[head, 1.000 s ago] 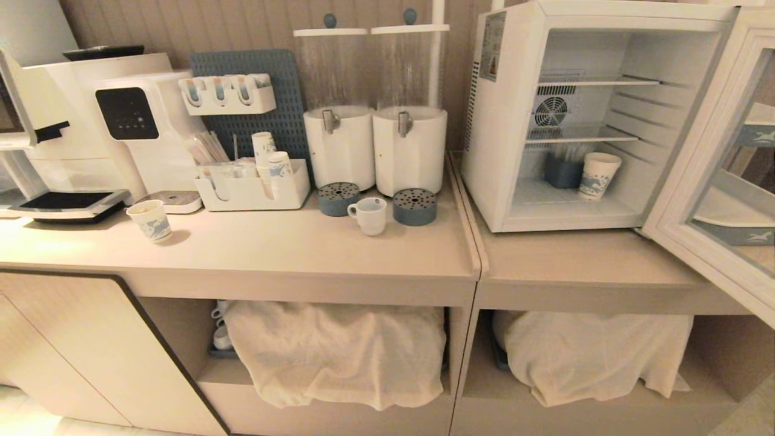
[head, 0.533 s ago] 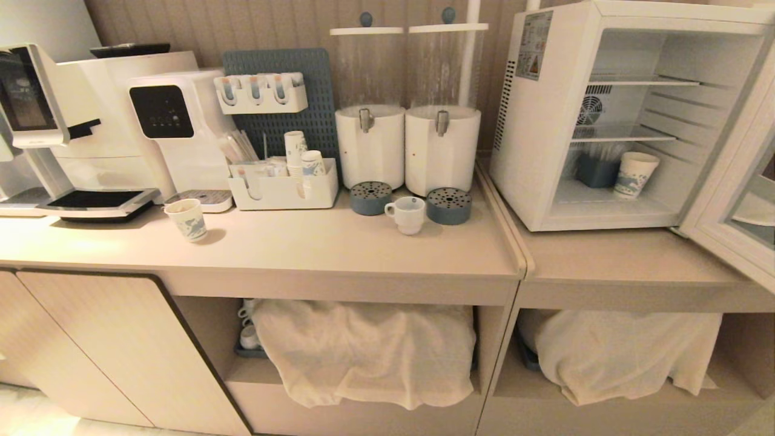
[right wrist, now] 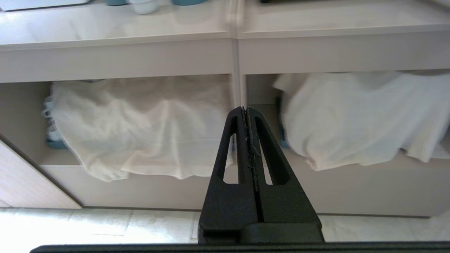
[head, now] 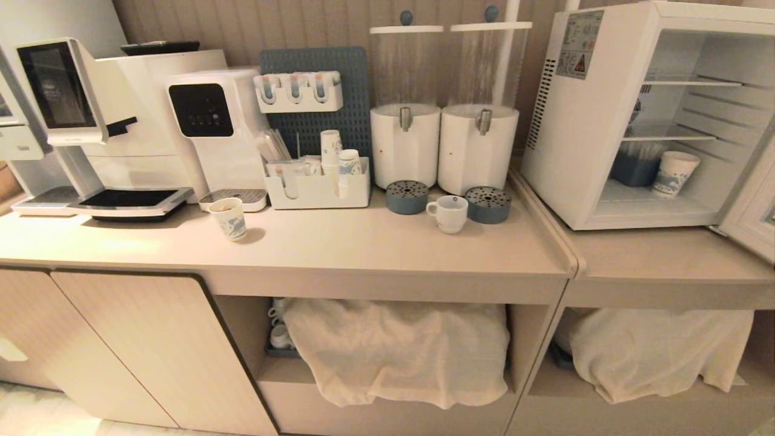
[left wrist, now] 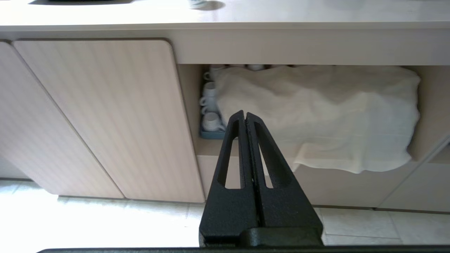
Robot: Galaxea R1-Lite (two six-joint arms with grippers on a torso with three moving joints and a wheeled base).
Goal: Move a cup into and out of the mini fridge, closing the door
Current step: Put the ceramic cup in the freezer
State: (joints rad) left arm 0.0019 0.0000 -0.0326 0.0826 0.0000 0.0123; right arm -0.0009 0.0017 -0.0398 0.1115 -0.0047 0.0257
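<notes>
The small white cup (head: 448, 213) stands on the counter between two blue drip trays, in front of the drink dispensers. To its right stands the white mini fridge (head: 575, 139). Its door (head: 749, 221) is swung open at the picture's right edge. Inside it, on the floor, are a paper cup (head: 674, 173) and a blue container (head: 633, 168). Neither arm shows in the head view. My left gripper (left wrist: 245, 113) and right gripper (right wrist: 245, 108) hang low in front of the cabinet, below the counter top, both shut and empty.
A coffee machine (head: 115, 121) and a water dispenser (head: 212, 127) stand at the left. A tray of paper cups (head: 318, 189) and two white drink dispensers (head: 404, 145) line the back. One paper cup (head: 230, 218) stands alone. White cloths (head: 399, 351) cover the shelves below.
The whole picture has slid to the right, so the camera has moved left along the counter. The cup, the fridge and the door keep their places.
</notes>
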